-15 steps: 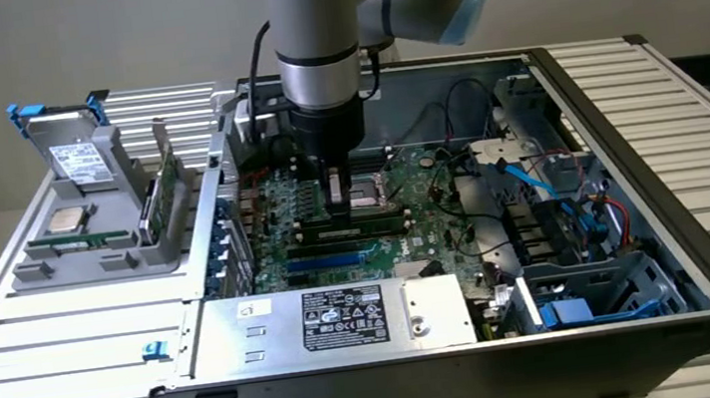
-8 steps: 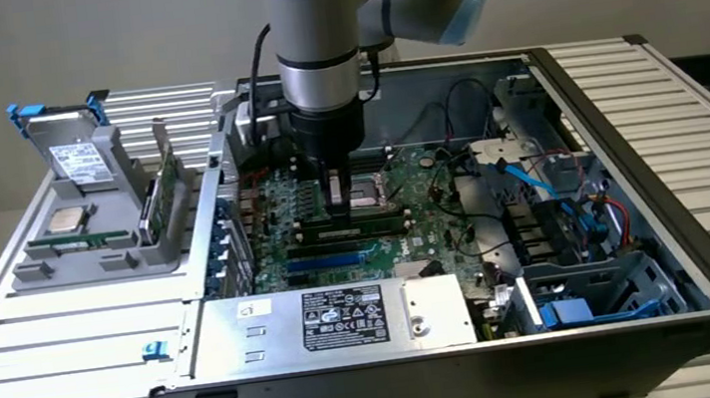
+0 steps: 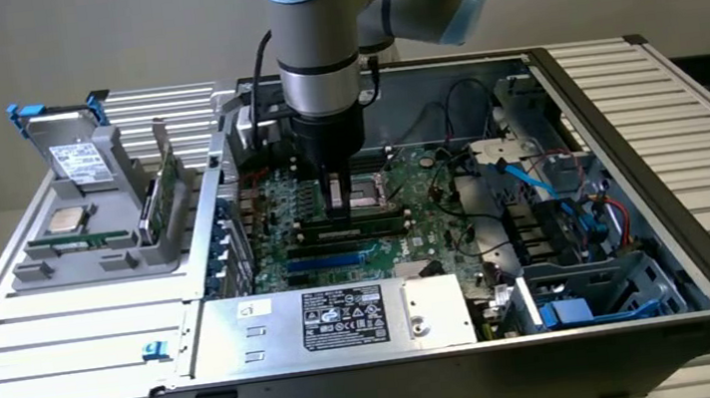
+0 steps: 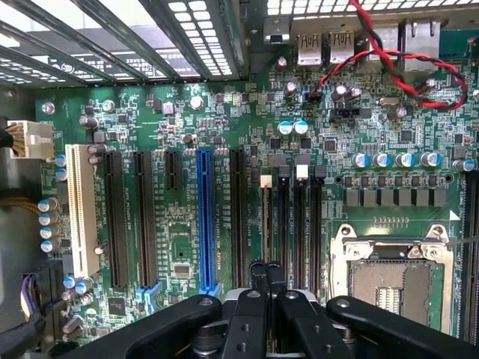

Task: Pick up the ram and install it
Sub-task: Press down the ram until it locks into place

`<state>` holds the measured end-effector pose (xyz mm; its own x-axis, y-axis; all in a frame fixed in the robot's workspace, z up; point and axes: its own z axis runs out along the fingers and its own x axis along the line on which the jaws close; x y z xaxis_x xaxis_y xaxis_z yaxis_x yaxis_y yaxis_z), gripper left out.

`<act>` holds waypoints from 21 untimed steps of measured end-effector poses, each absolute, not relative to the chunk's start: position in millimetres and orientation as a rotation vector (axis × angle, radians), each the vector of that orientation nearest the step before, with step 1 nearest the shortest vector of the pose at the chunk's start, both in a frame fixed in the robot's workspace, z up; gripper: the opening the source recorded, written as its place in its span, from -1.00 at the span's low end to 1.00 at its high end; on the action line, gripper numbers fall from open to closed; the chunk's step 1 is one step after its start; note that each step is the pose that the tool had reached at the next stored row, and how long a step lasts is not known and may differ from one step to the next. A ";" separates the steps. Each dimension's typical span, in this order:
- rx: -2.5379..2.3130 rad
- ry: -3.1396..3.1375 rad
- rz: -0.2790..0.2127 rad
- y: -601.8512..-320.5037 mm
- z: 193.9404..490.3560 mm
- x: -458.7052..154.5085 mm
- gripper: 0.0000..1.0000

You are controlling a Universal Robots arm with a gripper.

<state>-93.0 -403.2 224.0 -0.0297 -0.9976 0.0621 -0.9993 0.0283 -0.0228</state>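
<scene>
The ram [image 3: 355, 223] stands on edge in a memory slot of the motherboard [image 3: 428, 186], inside the open computer case. My gripper [image 3: 339, 199] reaches straight down onto the middle of its top edge, fingers shut together. In the wrist view the ram [image 4: 266, 224] is a thin strip seen edge-on in the slot with a white clip at its end. The shut gripper [image 4: 266, 271] sits right over that strip. I cannot tell whether the fingertips press on the stick or hover just above it. Nothing is held between the fingers.
A grey holder [image 3: 100, 253] on the exterior view's left carries a taller green card [image 3: 167, 195], a processor [image 3: 67, 220] and a drive [image 3: 83, 165]. The power supply [image 3: 329, 320] lies in front. Cables and a drive cage [image 3: 573, 224] crowd the right. The processor socket [image 4: 389, 280] lies beside the slots.
</scene>
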 end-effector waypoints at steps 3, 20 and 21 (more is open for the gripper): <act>2.169 -2.233 0.093 -402.7 232.8 -92.9 -0.79; 2.168 -2.232 0.093 -402.6 253.0 -72.1 -0.79; 2.169 -2.232 0.093 -402.6 253.0 -72.1 -0.79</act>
